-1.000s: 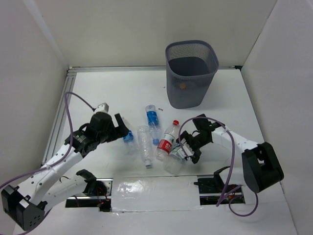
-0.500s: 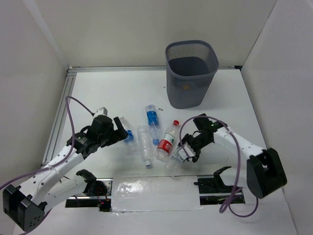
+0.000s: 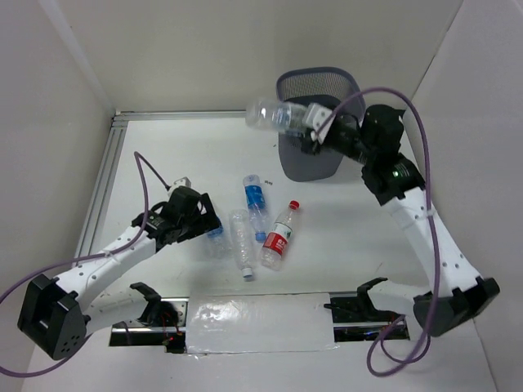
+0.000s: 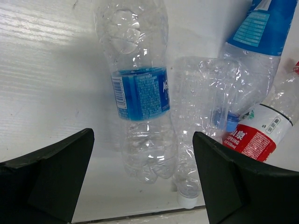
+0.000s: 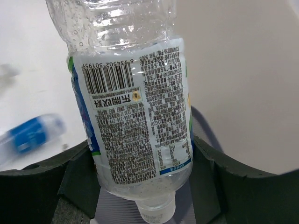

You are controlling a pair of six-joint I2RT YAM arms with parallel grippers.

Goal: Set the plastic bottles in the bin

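The white tabletop (image 3: 163,155) carried the bin (image 3: 309,167), which stood upright toward the far edge. Four plastic bottles lay on their sides near the middle. A blue-labelled bottle (image 3: 255,198) was farthest back, and a red-labelled bottle (image 3: 279,237) with a red cap lay to its right. An unlabelled bottle (image 3: 240,242) lay left of the red one. A second blue-labelled bottle (image 3: 215,231) lay just beside the unlabelled one, possibly touching it. A glossy strip (image 3: 261,318) lay flat along the near edge.

Bright, even light; far blue bottle (image 5: 32,135) blurred.
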